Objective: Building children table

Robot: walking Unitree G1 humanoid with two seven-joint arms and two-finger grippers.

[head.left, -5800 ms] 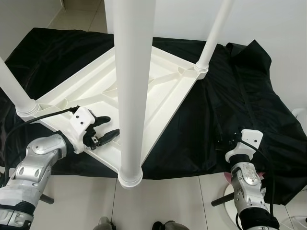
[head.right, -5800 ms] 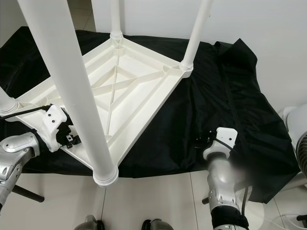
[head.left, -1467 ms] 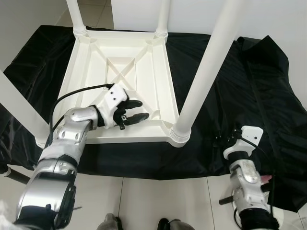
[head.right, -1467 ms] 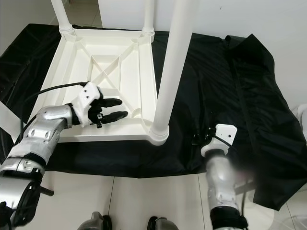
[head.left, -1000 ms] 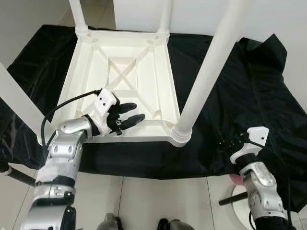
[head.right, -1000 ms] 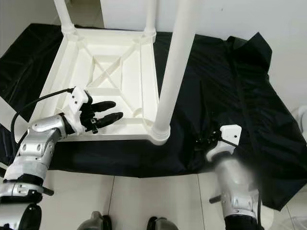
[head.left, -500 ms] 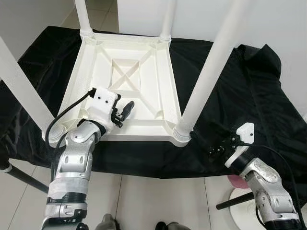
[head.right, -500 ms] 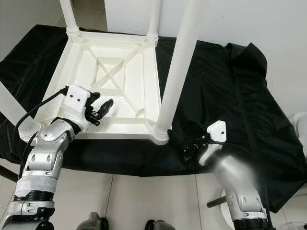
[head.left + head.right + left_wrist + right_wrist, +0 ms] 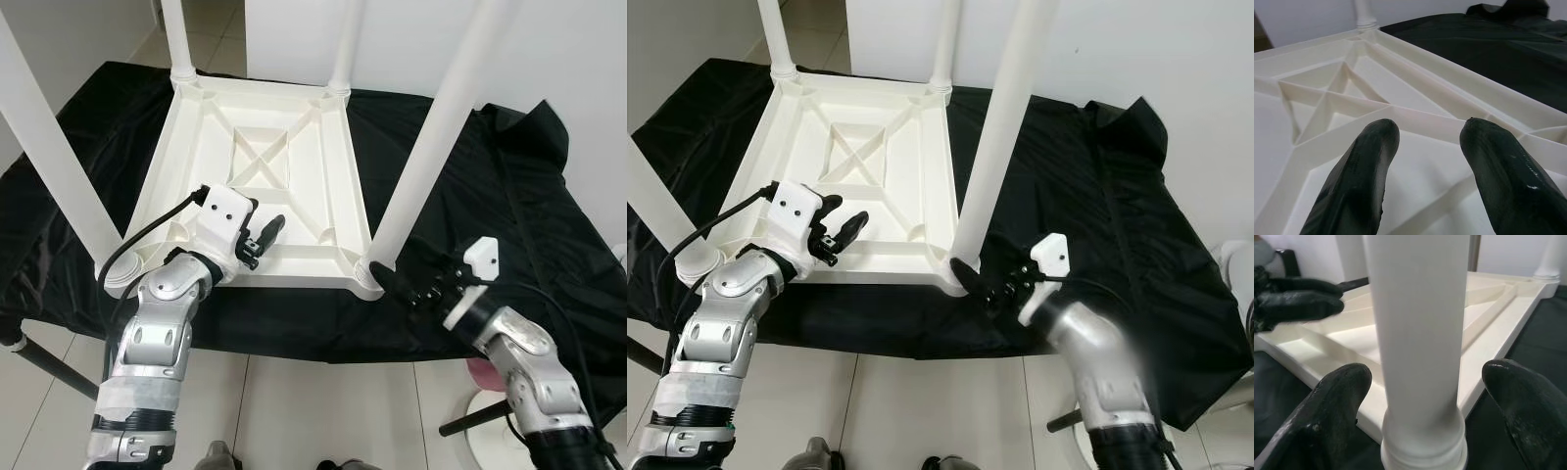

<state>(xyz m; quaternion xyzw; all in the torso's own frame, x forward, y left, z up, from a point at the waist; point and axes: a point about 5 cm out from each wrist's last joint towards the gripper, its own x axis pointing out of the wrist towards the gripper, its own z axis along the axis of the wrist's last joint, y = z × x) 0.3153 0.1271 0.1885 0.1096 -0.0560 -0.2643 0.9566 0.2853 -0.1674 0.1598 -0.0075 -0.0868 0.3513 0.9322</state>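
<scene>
**Right end effector lines up on the near leg**

Right end effector (image 9: 988,282) has its two black fingers spread wide, one on each side of the near right leg (image 9: 1418,333) just above the collar, and not yet touching it. Left end effector (image 9: 261,238) hovers over the underside of the table (image 9: 265,176), its fingers also parted and holding nothing.

The table lies upside down on a black cloth (image 9: 490,186), all four legs standing up from the corner sockets. My reading is that the step in hand is seating or tightening this last near leg. The next move would call for closing squarely on the round shaft, low down, then twisting or pressing along its axis while the left side steadies the frame.

The table is white moulded plastic, smooth and slightly glossy, with raised ribs crossing in an X at the centre. The legs are plain cylinders with ringed collars. The cloth is thin, shiny and creased, so the table may slide on it.
</scene>
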